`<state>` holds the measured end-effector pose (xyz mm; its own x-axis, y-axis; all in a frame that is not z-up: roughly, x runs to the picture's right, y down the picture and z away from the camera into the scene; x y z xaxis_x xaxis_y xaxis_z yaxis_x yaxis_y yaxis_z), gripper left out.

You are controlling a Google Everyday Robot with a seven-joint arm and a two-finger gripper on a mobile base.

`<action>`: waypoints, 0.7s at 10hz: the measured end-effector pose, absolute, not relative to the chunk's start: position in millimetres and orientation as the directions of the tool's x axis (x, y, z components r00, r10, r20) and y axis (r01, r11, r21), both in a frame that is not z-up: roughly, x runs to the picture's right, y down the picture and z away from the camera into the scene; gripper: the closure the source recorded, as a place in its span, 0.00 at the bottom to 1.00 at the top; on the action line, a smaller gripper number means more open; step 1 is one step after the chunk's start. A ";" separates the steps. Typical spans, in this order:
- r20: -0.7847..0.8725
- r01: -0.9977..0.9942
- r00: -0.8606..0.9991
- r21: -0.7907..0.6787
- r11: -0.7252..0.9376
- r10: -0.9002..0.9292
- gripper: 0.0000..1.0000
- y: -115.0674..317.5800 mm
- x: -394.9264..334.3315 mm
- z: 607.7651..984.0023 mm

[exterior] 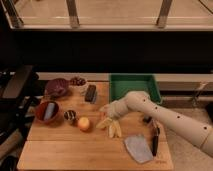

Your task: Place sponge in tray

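bench (pixel 55 150): a wooden top that carries everything, cluttered across its middle and left side.
arm (pixel 172 119): white, reaching in from the right edge and lying low across the bench, in front of the tray.
tray (pixel 131 86): green, at the back right of the bench; nothing shows inside it.
cloth (pixel 137 148): grey-blue, flat at the front right, not the target.
red bowl (pixel 38 112): on the left side, well apart from the tray.
end effector (pixel 105 109): near the bench's middle, just above some yellow pieces (pixel 113 128); jaws spread, nothing gripped.
dark block (pixel 90 93): black-grey, behind and left of the end effector; not the target.
sponge (pixel 48 110): pale blue-grey, lying inside the red bowl, well to the left of the end effector.
step in hand: the reach toward the sponge, by my judgement; no grasp made yet.
next move: carry on leftward past the orange fruit (pixel 84 123), come down into the bowl clear of its rim, and close across the sponge's narrow sides before lifting toward the tray.
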<state>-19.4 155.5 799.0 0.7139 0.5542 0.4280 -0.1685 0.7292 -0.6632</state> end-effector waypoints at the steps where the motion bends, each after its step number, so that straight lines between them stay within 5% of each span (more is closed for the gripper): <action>1: 0.433 -0.173 0.705 -0.664 0.727 0.562 0.35 153.2 -22.7 800.7; 7: 0.501 -0.142 0.651 -0.657 0.740 0.570 0.35 127.1 -60.5 797.1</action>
